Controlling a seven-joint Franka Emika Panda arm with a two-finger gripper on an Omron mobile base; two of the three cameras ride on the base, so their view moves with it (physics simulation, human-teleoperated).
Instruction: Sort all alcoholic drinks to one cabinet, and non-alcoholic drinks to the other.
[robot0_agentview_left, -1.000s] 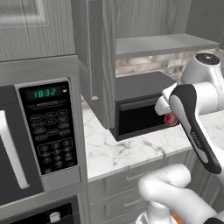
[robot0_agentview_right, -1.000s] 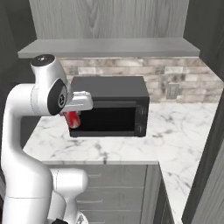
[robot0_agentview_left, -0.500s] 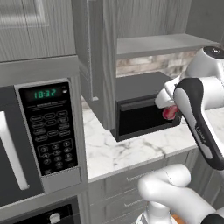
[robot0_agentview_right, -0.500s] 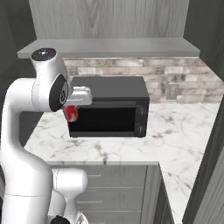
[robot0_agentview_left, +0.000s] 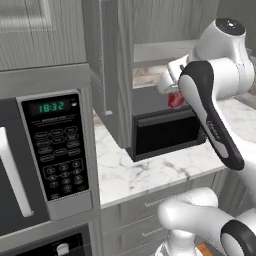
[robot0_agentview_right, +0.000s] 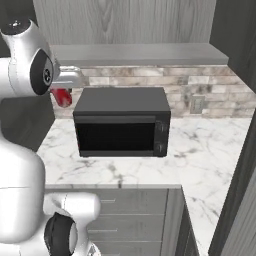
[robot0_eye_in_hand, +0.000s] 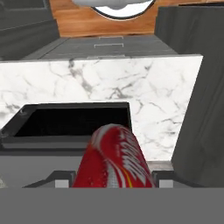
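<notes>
The red soda can (robot0_eye_in_hand: 114, 157) with white lettering lies sideways between my fingers, seen from above. My gripper (robot0_eye_in_hand: 113, 180) is shut on it. From the left base the can (robot0_agentview_left: 174, 100) hangs just below the shelf, above the black countertop oven (robot0_agentview_left: 165, 131). From the right base the can (robot0_agentview_right: 62, 96) and gripper (robot0_agentview_right: 63, 90) are at the oven's (robot0_agentview_right: 122, 120) upper left corner, clear of it. The green and amber glass bottles and the white-and-blue bottle are out of view.
A grey shelf (robot0_agentview_right: 140, 53) runs over the oven. A tall cabinet door (robot0_agentview_left: 107, 65) stands open left of the arm. A built-in microwave (robot0_agentview_left: 55, 150) with a lit clock is at far left. Marble counter (robot0_agentview_right: 210, 145) stretches to the right.
The arm has risen, carrying the can from in front of the oven's face up to just under the shelf. The can has stayed in the gripper.
</notes>
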